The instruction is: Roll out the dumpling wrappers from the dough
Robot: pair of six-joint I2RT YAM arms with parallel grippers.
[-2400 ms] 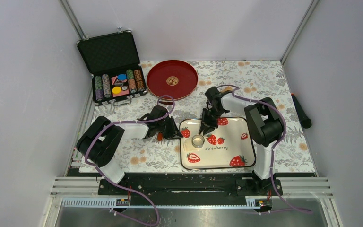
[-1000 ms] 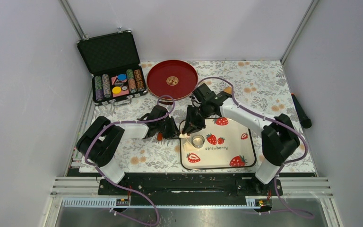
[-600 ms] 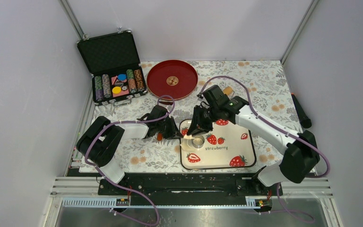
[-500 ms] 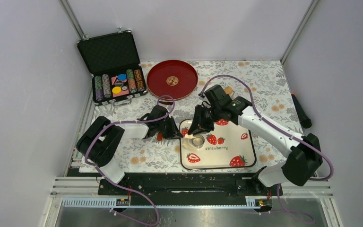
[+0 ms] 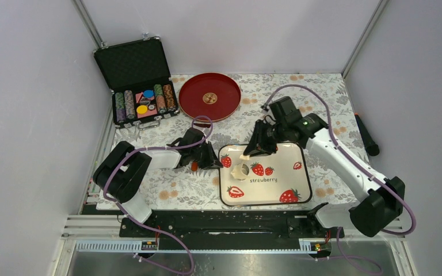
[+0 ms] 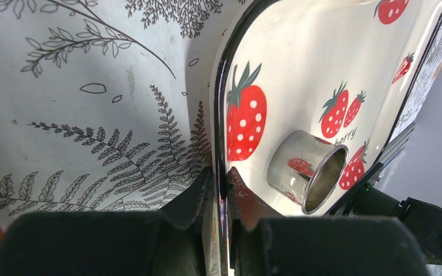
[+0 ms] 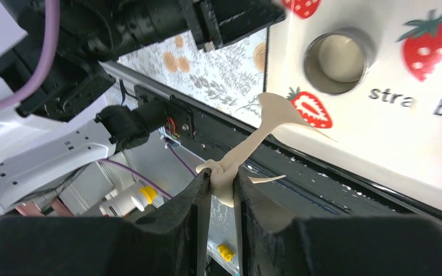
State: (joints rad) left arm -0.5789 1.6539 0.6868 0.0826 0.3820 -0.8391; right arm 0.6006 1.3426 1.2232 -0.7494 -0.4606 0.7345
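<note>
My right gripper (image 5: 252, 150) (image 7: 220, 172) is shut on a thin pale-cream scrap of dough (image 7: 265, 123), which hangs stretched from the jaws above the strawberry tray (image 5: 290, 178); it also shows in the top view (image 5: 245, 156). The small metal ring cutter (image 5: 240, 171) (image 7: 338, 54) stands on the tray's left part with a pale round wrapper inside it. My left gripper (image 5: 210, 158) (image 6: 221, 178) is shut on the tray's left rim (image 6: 221, 115). The cutter (image 6: 308, 169) stands just beyond that rim.
A red plate (image 5: 209, 96) with a gold emblem lies at the back. An open black case of poker chips (image 5: 138, 83) stands at the back left. A black cylinder (image 5: 367, 135) lies off the cloth at the right.
My right gripper has lifted from beside the ring cutter and moved right, carrying the dough scrap. The cutter stays on the tray. The left arm has not moved.
</note>
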